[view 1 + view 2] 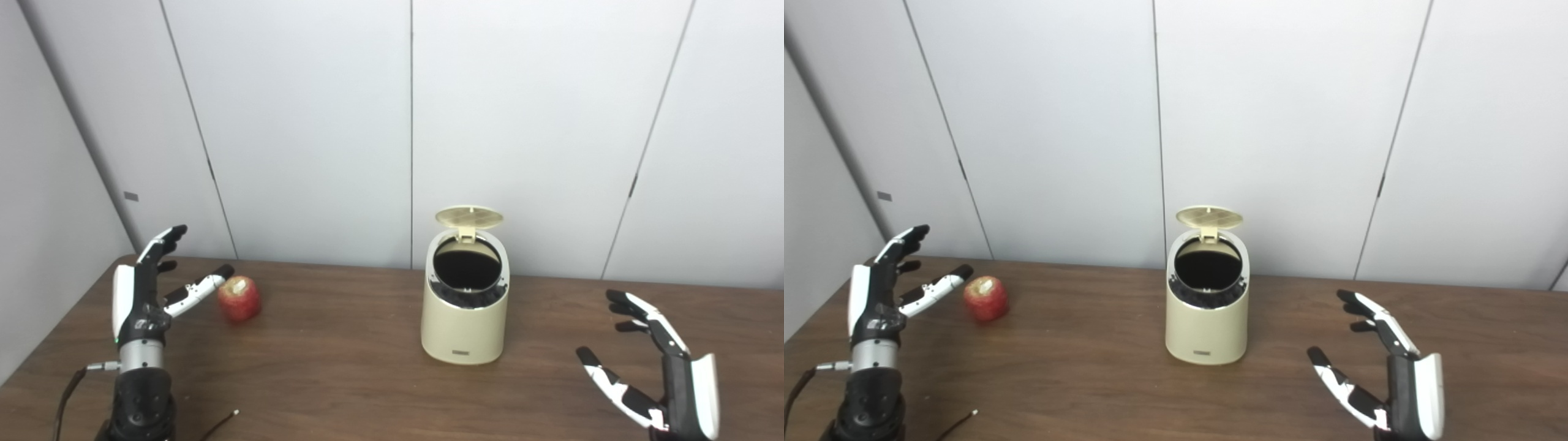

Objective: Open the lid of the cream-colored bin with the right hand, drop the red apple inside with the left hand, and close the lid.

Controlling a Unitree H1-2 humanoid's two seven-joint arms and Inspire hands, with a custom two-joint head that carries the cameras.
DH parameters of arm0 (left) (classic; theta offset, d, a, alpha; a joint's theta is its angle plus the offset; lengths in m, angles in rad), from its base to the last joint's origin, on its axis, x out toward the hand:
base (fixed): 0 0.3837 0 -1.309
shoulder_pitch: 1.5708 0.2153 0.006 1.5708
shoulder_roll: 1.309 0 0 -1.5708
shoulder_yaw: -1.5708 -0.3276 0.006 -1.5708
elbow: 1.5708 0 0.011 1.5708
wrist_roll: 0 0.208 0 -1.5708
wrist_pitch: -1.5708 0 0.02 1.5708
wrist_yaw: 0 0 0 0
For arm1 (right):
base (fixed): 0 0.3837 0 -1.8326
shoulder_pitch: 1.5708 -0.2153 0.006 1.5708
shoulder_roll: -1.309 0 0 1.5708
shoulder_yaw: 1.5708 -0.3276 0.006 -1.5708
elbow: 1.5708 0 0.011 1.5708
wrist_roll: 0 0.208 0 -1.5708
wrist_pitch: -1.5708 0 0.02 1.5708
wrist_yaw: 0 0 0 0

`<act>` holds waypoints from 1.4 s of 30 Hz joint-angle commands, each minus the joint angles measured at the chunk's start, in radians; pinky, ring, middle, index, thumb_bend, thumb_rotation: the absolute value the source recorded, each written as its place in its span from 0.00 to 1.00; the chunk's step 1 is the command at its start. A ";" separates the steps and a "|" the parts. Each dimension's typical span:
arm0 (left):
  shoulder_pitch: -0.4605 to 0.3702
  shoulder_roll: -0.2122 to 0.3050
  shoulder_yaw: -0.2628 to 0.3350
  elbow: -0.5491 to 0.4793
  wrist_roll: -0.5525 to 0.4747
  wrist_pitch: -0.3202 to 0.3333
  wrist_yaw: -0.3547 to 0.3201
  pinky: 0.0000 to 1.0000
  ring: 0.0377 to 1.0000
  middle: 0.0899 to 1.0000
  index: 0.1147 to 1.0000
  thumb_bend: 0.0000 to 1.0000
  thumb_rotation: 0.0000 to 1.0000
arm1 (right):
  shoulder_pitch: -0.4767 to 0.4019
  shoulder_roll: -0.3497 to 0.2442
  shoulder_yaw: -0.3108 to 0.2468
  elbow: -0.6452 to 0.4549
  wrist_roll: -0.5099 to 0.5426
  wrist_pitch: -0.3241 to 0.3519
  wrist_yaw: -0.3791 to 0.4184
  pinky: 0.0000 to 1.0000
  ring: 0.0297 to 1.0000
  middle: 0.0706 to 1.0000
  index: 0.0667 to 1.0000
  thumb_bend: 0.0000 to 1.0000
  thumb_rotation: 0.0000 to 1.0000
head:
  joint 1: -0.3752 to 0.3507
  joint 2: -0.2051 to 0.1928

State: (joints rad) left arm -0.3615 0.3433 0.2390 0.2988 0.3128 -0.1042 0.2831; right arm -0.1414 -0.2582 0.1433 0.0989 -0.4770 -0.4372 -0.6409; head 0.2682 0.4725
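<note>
Cream-colored round plastic bin (464, 318) mid-table, hinged lid (469, 216) up, small front label unreadable. Red apple (239, 298) on brown wooden table (343, 380), beside left hand (147, 294) thumb. Both hands empty, fingers spread; right hand (658, 361) well apart from bin.

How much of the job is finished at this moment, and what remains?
Done: the lid of the cream bin stands open. In hand: nothing is held yet; the open left hand is beside the red apple, which sits on the table. The right hand is open, apart from the bin. Left: grasp, drop, close.
</note>
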 commanded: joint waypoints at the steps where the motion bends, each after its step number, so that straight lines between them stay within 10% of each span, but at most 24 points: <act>1: -0.032 0.013 -0.017 -0.033 0.045 0.028 0.034 0.79 0.85 0.83 0.83 1.00 0.45 | 0.036 -0.026 -0.001 0.039 0.015 -0.033 -0.002 0.41 0.56 0.60 0.70 0.28 0.00 | 0.034 0.003; 4: -0.030 0.005 -0.033 -0.040 0.066 0.065 0.043 0.78 0.84 0.82 0.83 1.00 0.49 | 0.033 -0.043 -0.005 0.030 0.002 -0.033 -0.013 0.40 0.55 0.60 0.70 0.27 0.04 | 0.084 0.001; 10: -0.025 -0.004 -0.044 -0.028 0.037 0.051 0.039 0.79 0.84 0.81 0.82 1.00 0.48 | 0.034 -0.055 -0.015 0.016 0.018 -0.032 0.010 0.45 0.61 0.68 0.70 0.28 0.47 | 0.148 -0.004; 21: -0.020 -0.013 -0.065 -0.010 0.046 0.075 0.051 0.75 0.82 0.81 0.82 1.00 0.50 | 0.028 -0.068 -0.011 0.026 0.095 -0.032 0.060 0.47 0.64 0.72 0.69 0.40 0.76 | 0.187 -0.017; 42: -0.067 0.010 -0.105 0.123 0.082 0.159 0.077 0.70 0.80 0.83 0.86 1.00 0.35 | 0.017 -0.080 -0.007 0.052 0.107 -0.032 0.055 0.47 0.64 0.70 0.70 0.54 0.90 | 0.199 -0.031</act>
State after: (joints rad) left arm -0.3729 0.3194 0.1359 0.4293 0.3695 0.0622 0.3247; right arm -0.1415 -0.3245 0.1384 0.1144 -0.3600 -0.4385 -0.5809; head 0.4679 0.4403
